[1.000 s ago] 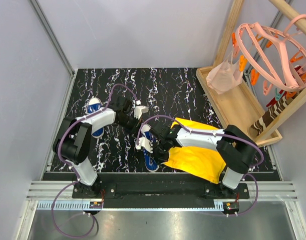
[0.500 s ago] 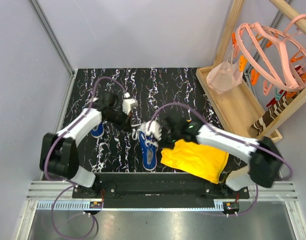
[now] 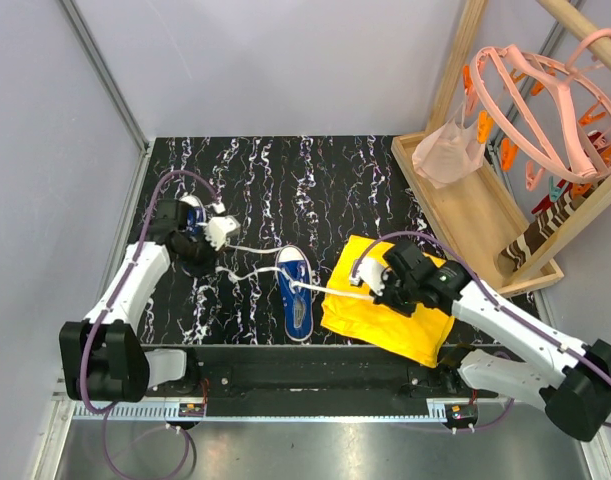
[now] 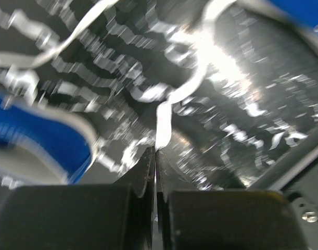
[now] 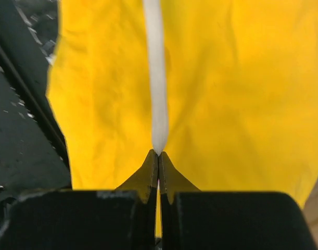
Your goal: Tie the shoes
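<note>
Black marbled desk (image 3: 385, 180): yellow cloth (image 3: 405, 325) near right, one blue canvas sneaker (image 3: 296, 295) beside it, the other sneaker (image 3: 189, 211) far left. The arms have drawn apart. The left end effector (image 3: 222, 232) and right end effector (image 3: 360, 290) each clamp a white lace (image 5: 157, 78), now pulled outward.

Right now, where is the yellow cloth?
In the top view the yellow cloth lies right of centre near the table's front edge, just right of the middle blue shoe, beneath the right gripper.

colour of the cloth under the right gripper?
Plain yellow cloth, no pattern; shows best in the right wrist view.
</note>
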You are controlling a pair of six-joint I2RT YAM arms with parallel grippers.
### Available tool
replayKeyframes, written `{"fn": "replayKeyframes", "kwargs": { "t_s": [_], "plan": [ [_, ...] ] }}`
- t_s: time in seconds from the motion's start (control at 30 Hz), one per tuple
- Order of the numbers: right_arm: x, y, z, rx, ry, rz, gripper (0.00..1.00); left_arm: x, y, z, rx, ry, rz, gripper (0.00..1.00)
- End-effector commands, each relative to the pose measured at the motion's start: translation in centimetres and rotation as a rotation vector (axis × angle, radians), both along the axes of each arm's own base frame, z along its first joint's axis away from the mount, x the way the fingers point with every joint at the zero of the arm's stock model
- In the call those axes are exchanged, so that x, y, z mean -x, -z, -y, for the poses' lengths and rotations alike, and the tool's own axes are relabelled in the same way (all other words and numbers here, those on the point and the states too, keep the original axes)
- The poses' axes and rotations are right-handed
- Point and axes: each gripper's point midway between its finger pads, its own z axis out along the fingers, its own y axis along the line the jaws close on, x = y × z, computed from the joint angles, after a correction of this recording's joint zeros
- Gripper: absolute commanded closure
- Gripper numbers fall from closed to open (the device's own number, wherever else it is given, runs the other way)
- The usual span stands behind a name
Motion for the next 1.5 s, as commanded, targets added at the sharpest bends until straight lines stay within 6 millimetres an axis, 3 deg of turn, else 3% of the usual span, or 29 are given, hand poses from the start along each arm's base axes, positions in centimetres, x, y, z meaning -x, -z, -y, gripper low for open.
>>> {"fn": "replayKeyframes", "kwargs": {
  "t_s": [0.0, 0.27, 0.47, 0.67, 0.73, 0.83, 0.93, 1.03, 1.07, 1.13, 1.17, 1.2, 1.23, 1.4, 1.47],
  "plan": [
    [-1.1, -0.3, 4.9, 0.105, 0.203, 0.078, 1.00, -0.1, -0.6, -3.2, -0.099, -0.015, 0.080, 1.00],
    [-3.5, 0.0, 8.0, 0.239, 0.284, 0.184, 1.00, 1.4, 2.0, -7.4, -0.229, -0.070, 0.057, 1.00],
    [-3.3, 1.2, 8.3, 0.274, 0.255, 0.160, 1.00, -0.8, 1.4, -10.1, -0.285, -0.182, 0.126, 1.00],
    [-3.7, 1.1, 6.8, 0.232, 0.225, 0.133, 1.00, -3.5, -3.8, -12.1, -0.234, -0.312, 0.313, 1.00],
    [-3.6, 1.1, 6.5, 0.220, 0.210, 0.120, 1.00, -4.5, -6.4, -12.2, -0.224, -0.337, 0.404, 1.00],
    [-3.5, 1.4, 6.2, 0.218, 0.196, 0.101, 1.00, -5.6, -8.8, -12.4, -0.211, -0.361, 0.472, 1.00],
    [-3.3, 1.7, 6.2, 0.223, 0.187, 0.087, 1.00, -6.2, -9.3, -12.9, -0.220, -0.384, 0.466, 1.00],
    [-3.0, 2.1, 6.4, 0.238, 0.179, 0.078, 1.00, -6.2, -8.8, -13.1, -0.236, -0.359, 0.429, 1.00],
    [-3.0, 2.1, 6.4, 0.238, 0.177, 0.078, 1.00, -5.9, -8.3, -11.8, -0.182, -0.304, 0.415, 1.00],
    [-2.9, 2.2, 6.3, 0.230, 0.176, 0.071, 1.00, -3.7, -6.7, -9.7, -0.139, -0.147, 0.347, 1.00],
    [-3.0, 2.1, 6.1, 0.223, 0.173, 0.070, 1.00, -2.7, -6.6, -7.6, -0.059, -0.057, 0.344, 1.00],
    [-3.2, 2.1, 5.8, 0.219, 0.167, 0.069, 1.00, -0.4, -4.7, -6.5, -0.046, 0.054, 0.284, 1.00],
    [-3.4, 2.0, 5.5, 0.209, 0.159, 0.070, 1.00, 0.5, -3.9, -5.7, -0.031, 0.104, 0.270, 1.00],
    [-4.9, 2.2, 3.7, 0.182, 0.111, 0.067, 1.00, 5.5, 1.8, -5.1, -0.103, 0.265, 0.190, 1.00],
    [-5.0, 2.4, 3.1, 0.173, 0.103, 0.051, 0.92, 6.0, 2.9, -5.5, -0.151, 0.291, 0.182, 1.00]
  ]
}}
